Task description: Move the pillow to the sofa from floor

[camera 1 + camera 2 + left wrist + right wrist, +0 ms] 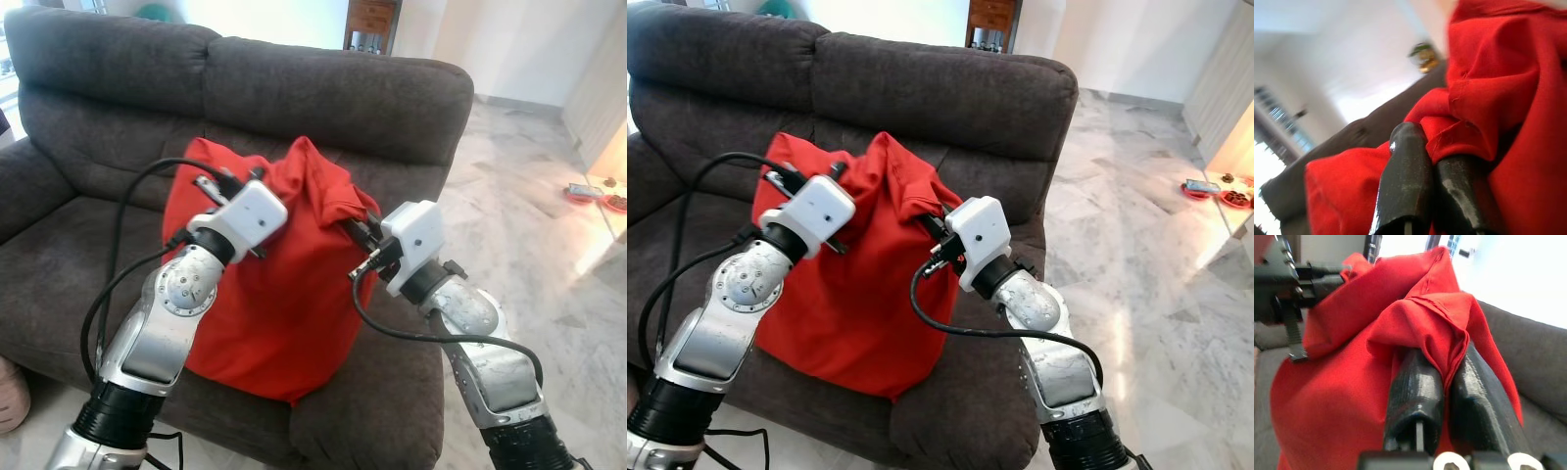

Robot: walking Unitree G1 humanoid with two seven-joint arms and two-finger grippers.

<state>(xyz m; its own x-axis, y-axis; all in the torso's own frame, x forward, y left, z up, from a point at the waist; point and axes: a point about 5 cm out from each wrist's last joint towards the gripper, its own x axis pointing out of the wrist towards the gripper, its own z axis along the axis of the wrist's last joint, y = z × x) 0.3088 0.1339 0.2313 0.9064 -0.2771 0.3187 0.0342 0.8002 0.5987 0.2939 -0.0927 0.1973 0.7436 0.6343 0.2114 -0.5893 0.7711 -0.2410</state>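
Red cloth pillow (279, 304), bunched, upright on grey plush sofa (323, 88); left fingers (1405, 181) and right fingers (1418, 391) pinch its folds.

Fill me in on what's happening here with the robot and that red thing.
The robot is holding a red fabric pillow with both arms over the seat of a dark grey upholstered sofa. The left gripper is shut on a fold of the pillow's cloth near its top, and the right gripper pinches another fold on the other side. The pillow stands upright against the sofa's backrest, its lower end at the seat's front edge, and both grippers grip it.
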